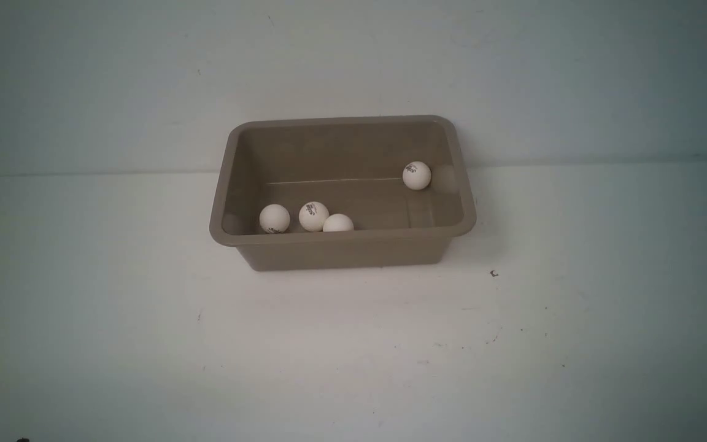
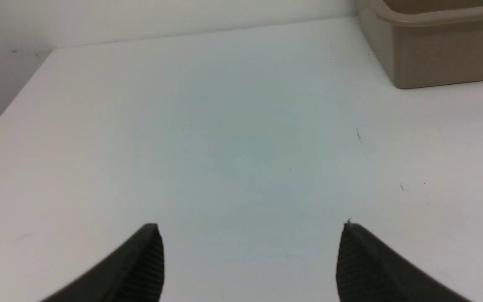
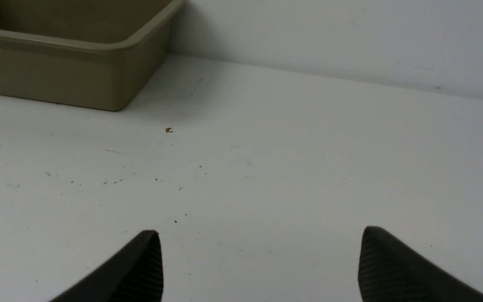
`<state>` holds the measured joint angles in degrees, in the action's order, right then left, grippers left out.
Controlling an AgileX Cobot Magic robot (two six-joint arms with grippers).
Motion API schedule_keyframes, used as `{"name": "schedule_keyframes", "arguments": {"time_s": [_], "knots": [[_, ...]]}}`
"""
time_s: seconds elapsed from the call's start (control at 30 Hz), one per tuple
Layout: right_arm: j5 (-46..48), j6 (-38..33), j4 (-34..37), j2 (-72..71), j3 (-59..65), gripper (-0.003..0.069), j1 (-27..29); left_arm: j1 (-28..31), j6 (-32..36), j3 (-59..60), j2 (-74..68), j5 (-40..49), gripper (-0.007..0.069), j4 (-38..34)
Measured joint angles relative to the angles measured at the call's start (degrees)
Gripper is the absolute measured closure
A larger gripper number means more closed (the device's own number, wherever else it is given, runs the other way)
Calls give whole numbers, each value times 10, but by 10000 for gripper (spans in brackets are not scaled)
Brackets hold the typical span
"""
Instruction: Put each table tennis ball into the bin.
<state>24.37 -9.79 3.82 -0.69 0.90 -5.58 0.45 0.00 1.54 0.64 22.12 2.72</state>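
Observation:
The taupe bin (image 1: 341, 250) stands on the white table, near the back wall. Several white table tennis balls lie inside it: one (image 1: 274, 218), a second (image 1: 313, 216) and a third (image 1: 338, 223) bunched by the near wall at the left, and one more (image 1: 417, 175) at the far right. My left gripper (image 2: 250, 235) hangs open over bare table, the bin's corner (image 2: 438, 58) well away from it. My right gripper (image 3: 260, 239) is open too, with nothing between its fingers and the bin (image 3: 57, 79) far off. Neither arm shows in the front view.
A small dark speck (image 1: 493, 274) lies on the table just right of the bin; it also shows as a brown crumb (image 3: 168, 130) in the right wrist view. Fine dark marks dot the tabletop. A pale wall stands behind the bin.

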Motion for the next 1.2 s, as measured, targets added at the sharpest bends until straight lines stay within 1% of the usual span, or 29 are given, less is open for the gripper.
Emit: {"name": "schedule_keyframes", "arguments": {"time_s": [0.37,1.2], "knots": [[0,-16,0,0,0,90,1,0,0,0,0,0,125,0],[0,-17,0,0,0,90,1,0,0,0,0,0,125,0]]}}
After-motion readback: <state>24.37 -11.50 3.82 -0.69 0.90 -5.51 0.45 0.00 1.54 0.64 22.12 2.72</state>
